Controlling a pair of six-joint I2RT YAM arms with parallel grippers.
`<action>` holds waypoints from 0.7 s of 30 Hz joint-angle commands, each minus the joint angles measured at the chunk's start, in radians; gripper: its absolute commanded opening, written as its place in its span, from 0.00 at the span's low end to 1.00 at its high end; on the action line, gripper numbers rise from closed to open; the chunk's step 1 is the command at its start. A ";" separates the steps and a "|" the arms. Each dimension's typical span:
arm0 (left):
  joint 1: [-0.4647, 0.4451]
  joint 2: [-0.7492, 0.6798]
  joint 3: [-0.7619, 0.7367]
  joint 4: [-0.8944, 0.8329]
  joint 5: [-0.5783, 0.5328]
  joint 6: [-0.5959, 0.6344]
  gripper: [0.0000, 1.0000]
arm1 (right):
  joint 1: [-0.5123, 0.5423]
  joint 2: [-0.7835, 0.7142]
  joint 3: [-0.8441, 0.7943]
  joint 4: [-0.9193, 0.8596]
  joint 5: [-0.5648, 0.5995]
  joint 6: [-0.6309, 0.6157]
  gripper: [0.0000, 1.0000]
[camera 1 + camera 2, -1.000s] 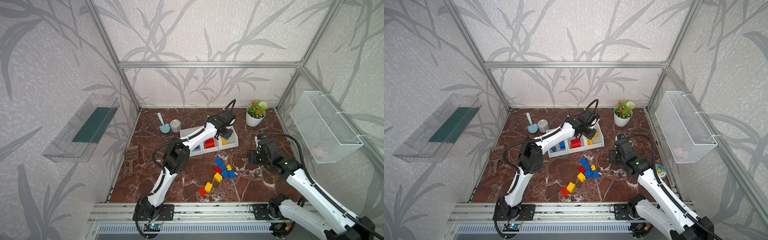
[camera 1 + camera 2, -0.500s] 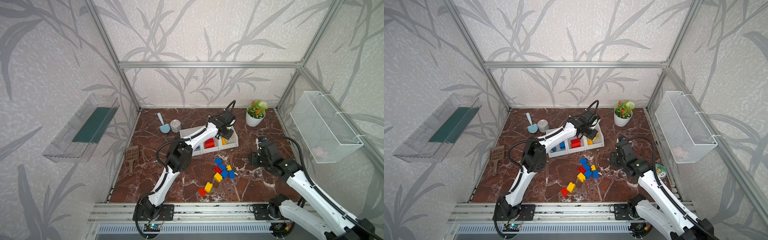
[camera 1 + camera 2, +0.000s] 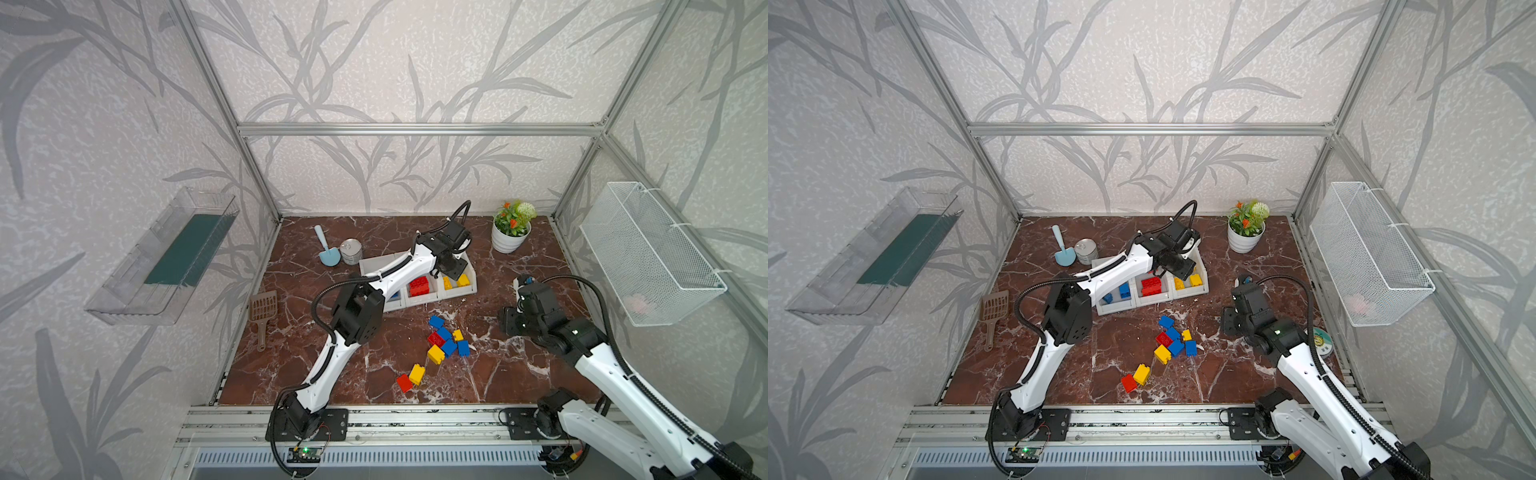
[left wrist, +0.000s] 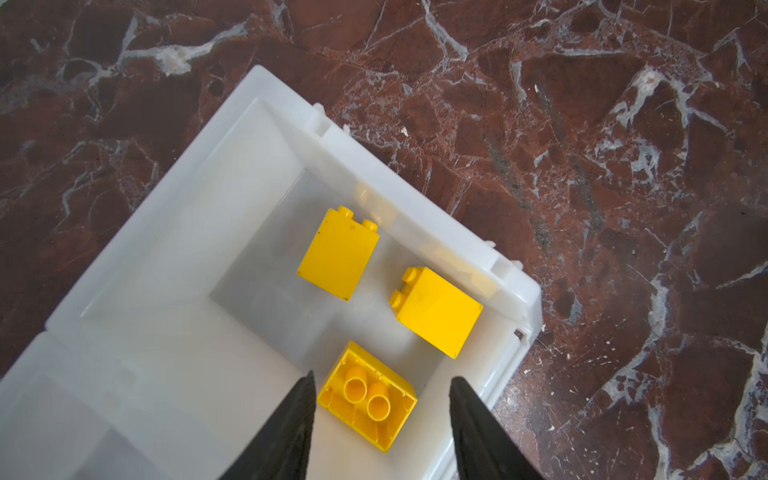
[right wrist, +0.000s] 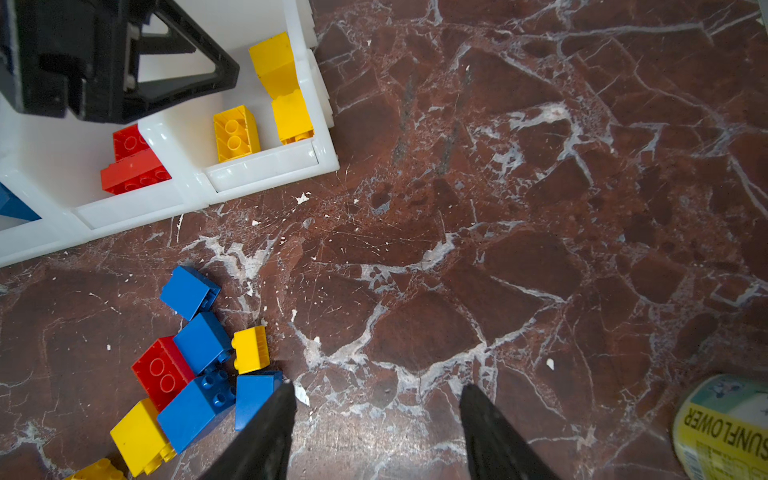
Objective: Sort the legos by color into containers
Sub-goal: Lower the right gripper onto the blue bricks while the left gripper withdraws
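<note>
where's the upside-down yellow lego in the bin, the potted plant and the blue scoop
upside-down yellow lego [image 4: 368, 409]: left wrist view, on its hollow underside
potted plant [image 3: 508, 243]: in a top view, on the white pot
blue scoop [image 3: 330, 257]: in a top view, on its blade

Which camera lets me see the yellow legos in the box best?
The left wrist view: three yellow legos look big, seen from above inside the white bin. The right wrist view shows them smaller. In both top views they are tiny specks.

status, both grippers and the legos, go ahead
Left gripper open above yellow bin, three yellow legos inside. Right gripper open, empty, beside loose legos. Left arm crosses the other bins.
</note>
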 commanded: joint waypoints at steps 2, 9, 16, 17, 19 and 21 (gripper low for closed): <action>0.013 -0.079 -0.010 -0.017 0.018 -0.005 0.55 | -0.006 0.007 0.015 -0.029 -0.019 0.000 0.63; 0.039 -0.186 -0.101 0.015 0.021 -0.018 0.55 | 0.020 0.068 0.007 -0.023 -0.083 0.004 0.63; 0.087 -0.378 -0.324 0.094 0.021 -0.044 0.55 | 0.154 0.153 0.036 -0.029 -0.106 -0.044 0.63; 0.098 -0.416 -0.373 0.116 0.018 -0.053 0.55 | 0.182 0.166 0.038 -0.028 -0.107 -0.050 0.63; 0.118 -0.498 -0.478 0.173 0.008 -0.075 0.56 | 0.231 0.192 0.041 -0.019 -0.111 -0.056 0.63; 0.136 -0.585 -0.611 0.258 -0.016 -0.098 0.56 | 0.287 0.229 0.041 0.001 -0.115 -0.050 0.64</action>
